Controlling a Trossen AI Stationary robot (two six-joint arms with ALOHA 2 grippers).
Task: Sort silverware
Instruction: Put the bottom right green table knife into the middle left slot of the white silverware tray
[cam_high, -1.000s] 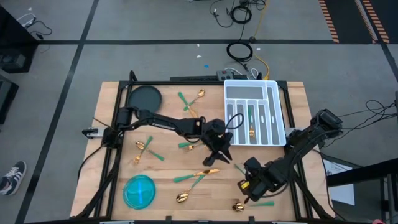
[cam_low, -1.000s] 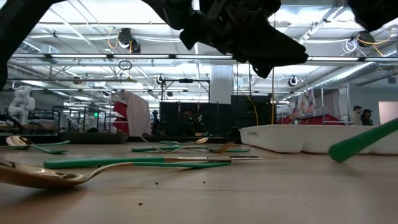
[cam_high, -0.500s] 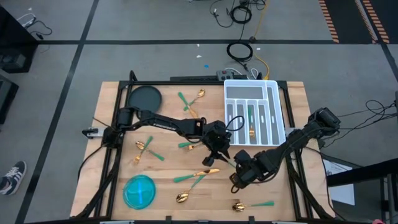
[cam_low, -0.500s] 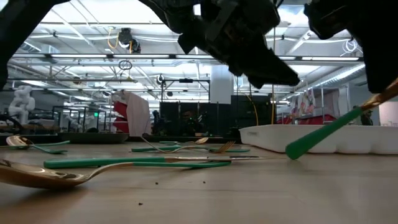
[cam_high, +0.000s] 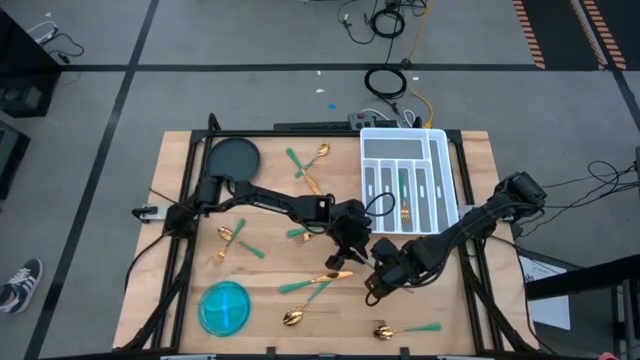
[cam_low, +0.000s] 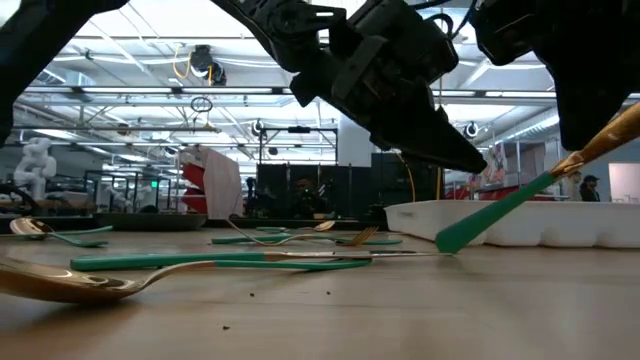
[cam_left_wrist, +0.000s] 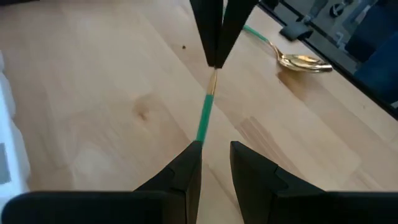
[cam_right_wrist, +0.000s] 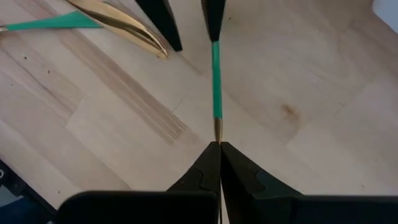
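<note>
Fingers of our right gripper (cam_right_wrist: 219, 146) pinch shut on a teal-handled utensil (cam_right_wrist: 216, 78) by its gold end; its handle tip reaches our left gripper (cam_left_wrist: 214, 149), whose jaws stand partly open around it.

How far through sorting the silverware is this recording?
Early. The white tray holds one gold-headed piece. The right gripper, shut, holds a teal-handled piece out to the open left gripper. About eight pieces remain loose on the table.
</note>
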